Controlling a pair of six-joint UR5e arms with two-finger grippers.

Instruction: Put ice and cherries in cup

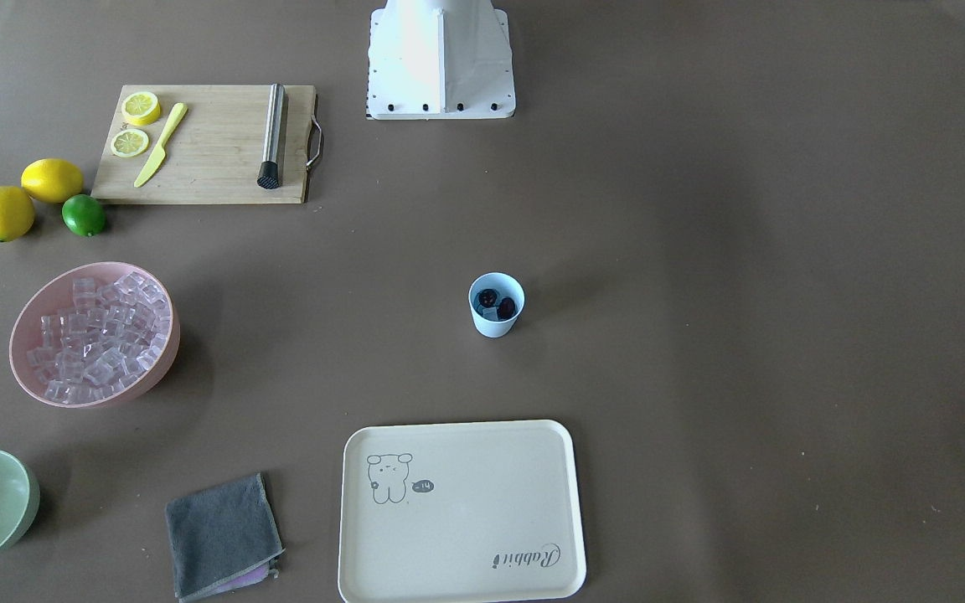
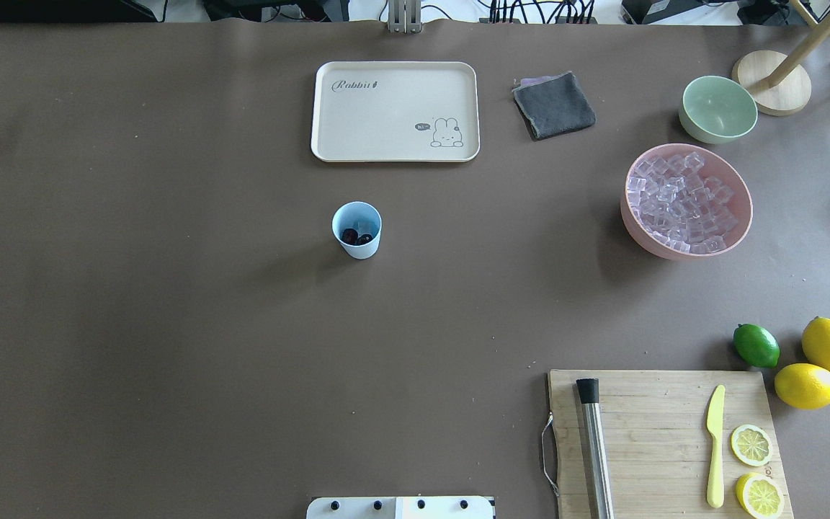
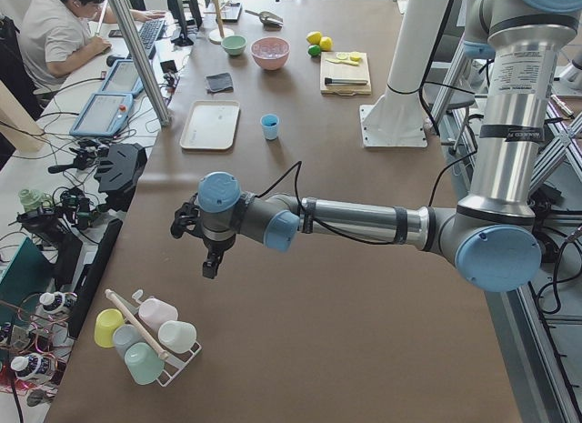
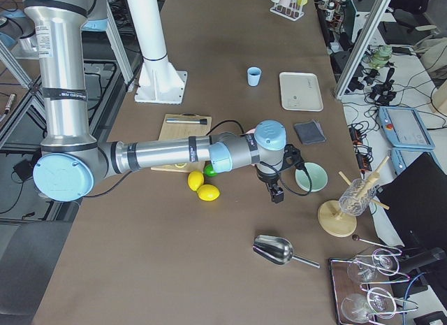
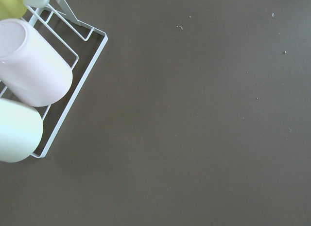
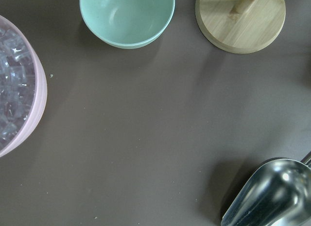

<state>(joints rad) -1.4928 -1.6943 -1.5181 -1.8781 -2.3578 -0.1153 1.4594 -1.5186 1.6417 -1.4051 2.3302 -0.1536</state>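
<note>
In the front-facing view I am seeing the light-blue cup standing upright mid-desk with the 2 dark cherries already lying inside it. The ice is heaped in the pink bowl, well apart from the cup.

The overhead view is showing a clear cube in the cup beside the cherries, so I am judging the task close to done.

In the exterior left view the left end effector is hanging over bare desk near the cup rack; I cannot tell how far it is open.

In the exterior right view the right end effector is hovering between the pale green bowl and the metal scoop; again I cannot tell its opening, and it is not visibly carrying anything.

The 2 wrist views are showing no fingers at all.

I am expecting the cubes to be hard, light and slippery, so I am favouring a grip across 2 flat faces. The cup is probably light and easy to tip.
</note>
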